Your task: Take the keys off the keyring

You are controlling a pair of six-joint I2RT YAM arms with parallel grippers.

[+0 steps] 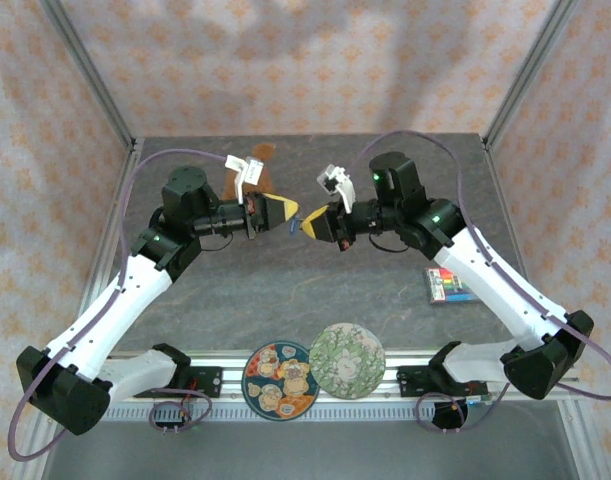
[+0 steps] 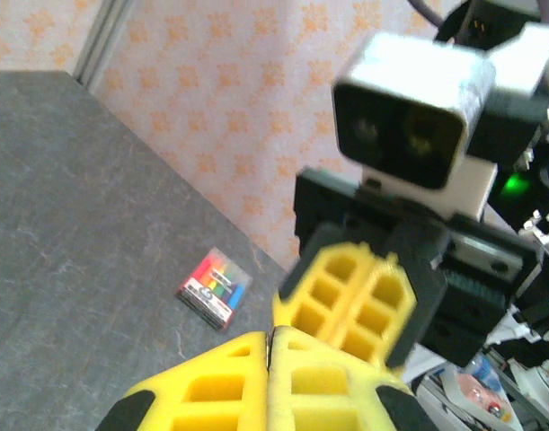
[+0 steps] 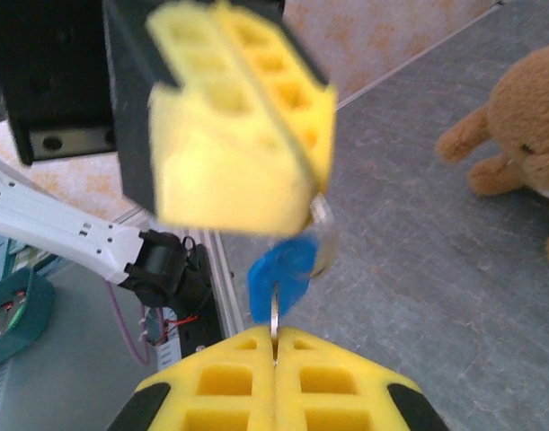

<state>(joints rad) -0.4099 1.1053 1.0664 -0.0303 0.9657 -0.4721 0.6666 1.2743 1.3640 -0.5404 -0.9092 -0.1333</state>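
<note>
Keyring (image 3: 323, 224) w/ blue-headed key (image 3: 283, 274) | mid-air over bench (image 1: 285, 290) centre, btwn hands | left hand (image 2: 270, 350) closed on keyring | right hand (image 3: 275, 355) closed on key's metal blade | teddy (image 3: 526, 126) at back of bench, just left of centre

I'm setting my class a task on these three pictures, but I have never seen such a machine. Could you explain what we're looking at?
These are two robot arms bolted at a table's near edge. One picture looks down on both from above; the other two come from a camera on each wrist. The left end effector and right end effector, yellow two-finger claws, meet in mid-air, both shut. The right one pinches a blue key; the left one seems to grip its metal ring. On the grey table lie a teddy bear and a crayon box. Two round patterned discs sit at the near edge.
</note>
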